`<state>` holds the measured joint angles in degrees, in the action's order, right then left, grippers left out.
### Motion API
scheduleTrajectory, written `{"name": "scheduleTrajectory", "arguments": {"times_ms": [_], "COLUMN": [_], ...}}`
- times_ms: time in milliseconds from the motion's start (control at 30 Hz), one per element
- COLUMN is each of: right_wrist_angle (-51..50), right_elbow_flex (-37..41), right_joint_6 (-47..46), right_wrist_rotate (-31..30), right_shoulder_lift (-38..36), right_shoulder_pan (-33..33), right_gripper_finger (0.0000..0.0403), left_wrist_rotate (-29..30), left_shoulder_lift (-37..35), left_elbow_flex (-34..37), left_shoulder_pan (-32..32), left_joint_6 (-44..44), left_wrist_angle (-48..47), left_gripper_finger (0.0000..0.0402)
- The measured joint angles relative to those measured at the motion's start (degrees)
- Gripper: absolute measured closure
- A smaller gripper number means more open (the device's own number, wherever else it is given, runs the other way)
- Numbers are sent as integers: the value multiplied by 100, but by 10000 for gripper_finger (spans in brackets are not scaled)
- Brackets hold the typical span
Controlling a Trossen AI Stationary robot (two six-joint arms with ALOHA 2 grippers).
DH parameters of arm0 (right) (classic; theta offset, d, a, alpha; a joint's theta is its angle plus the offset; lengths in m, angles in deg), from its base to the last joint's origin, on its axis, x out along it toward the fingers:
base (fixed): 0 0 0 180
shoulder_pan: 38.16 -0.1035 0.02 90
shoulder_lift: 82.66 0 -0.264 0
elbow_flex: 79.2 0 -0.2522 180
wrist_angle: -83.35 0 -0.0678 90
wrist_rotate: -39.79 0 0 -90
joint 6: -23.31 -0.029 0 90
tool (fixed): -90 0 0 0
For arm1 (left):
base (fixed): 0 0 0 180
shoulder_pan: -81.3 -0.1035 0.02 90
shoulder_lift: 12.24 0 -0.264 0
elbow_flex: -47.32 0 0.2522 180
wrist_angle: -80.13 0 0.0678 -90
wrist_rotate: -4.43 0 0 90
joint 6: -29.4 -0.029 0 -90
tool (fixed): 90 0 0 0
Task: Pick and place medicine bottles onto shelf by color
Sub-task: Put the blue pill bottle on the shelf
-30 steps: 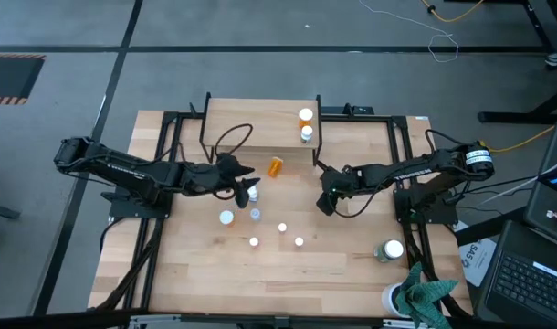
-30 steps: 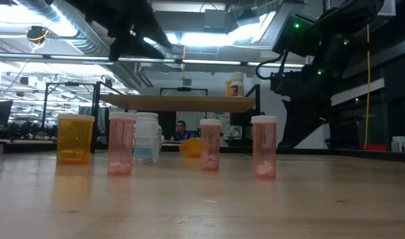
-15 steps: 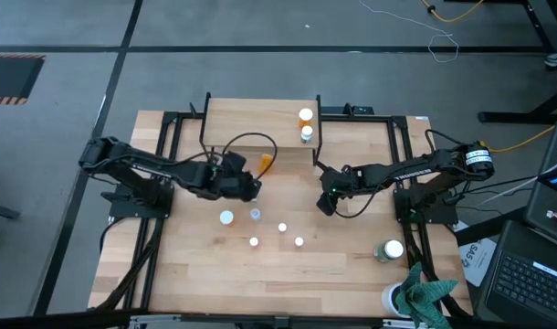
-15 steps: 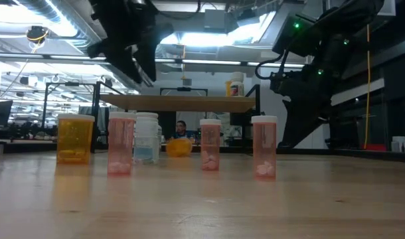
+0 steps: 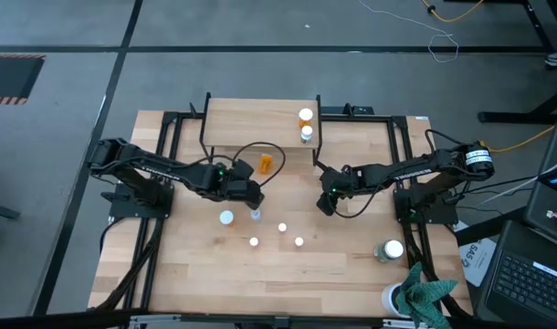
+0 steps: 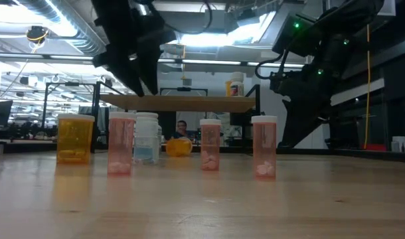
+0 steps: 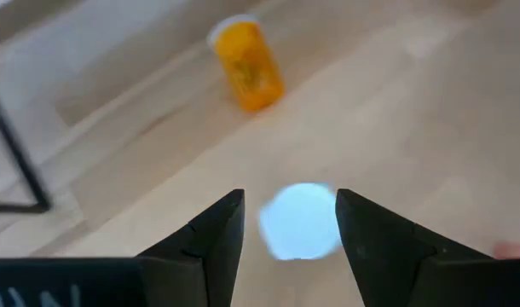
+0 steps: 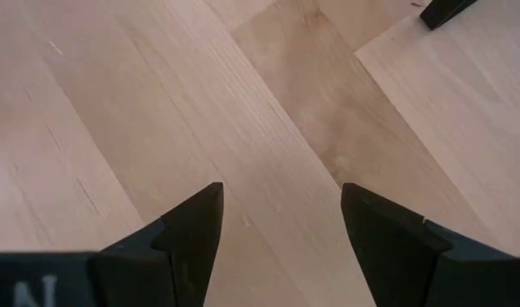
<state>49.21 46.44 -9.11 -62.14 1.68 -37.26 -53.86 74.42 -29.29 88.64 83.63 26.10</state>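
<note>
Five white-capped pill bottles (image 6: pixel 210 144) stand in a row on the light wooden tabletop (image 6: pixel 202 199) (the leftmost amber), the raised wooden shelf (image 6: pixel 179 102) behind.

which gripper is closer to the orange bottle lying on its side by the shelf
Left. The left gripper hovers just in front of the tipped orange bottle, over a white-capped bottle. The right gripper waits farther off, over bare table.
</note>
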Motion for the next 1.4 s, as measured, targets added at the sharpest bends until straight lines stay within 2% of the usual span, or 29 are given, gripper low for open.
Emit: {"name": "scheduleTrajectory", "arguments": {"times_ms": [167, 533, 733, 900, 1200, 1400], "right_wrist_angle": [6, 4, 2, 2, 1, 6], "right_elbow_flex": [0, 0, 0, 0, 0, 0], "right_joint_6": [-2, 5, 176, 190, 99, -15], "right_wrist_rotate": [0, 0, -2, -2, -32, -44], "right_shoulder_lift": [0, 0, 0, 0, 0, 0], "right_shoulder_pan": [0, 0, -1, 0, -1, 0], "right_gripper_finger": [162, 162, 162, 162, 162, 162], "left_wrist_rotate": [-507, -1732, -2015, -2536, -2695, -2515], "left_shoulder_lift": [15, 15, 15, 15, 13, 13], "left_elbow_flex": [2, 2, 2, 2, 2, 6], "left_shoulder_pan": [-9, -499, -723, -813, -823, -763], "left_joint_6": [-541, -345, -483, -737, -1094, -1109], "left_wrist_angle": [167, 62, 20, 26, 53, 352], "left_gripper_finger": [221, 221, 221, 221, 220, 220]}}
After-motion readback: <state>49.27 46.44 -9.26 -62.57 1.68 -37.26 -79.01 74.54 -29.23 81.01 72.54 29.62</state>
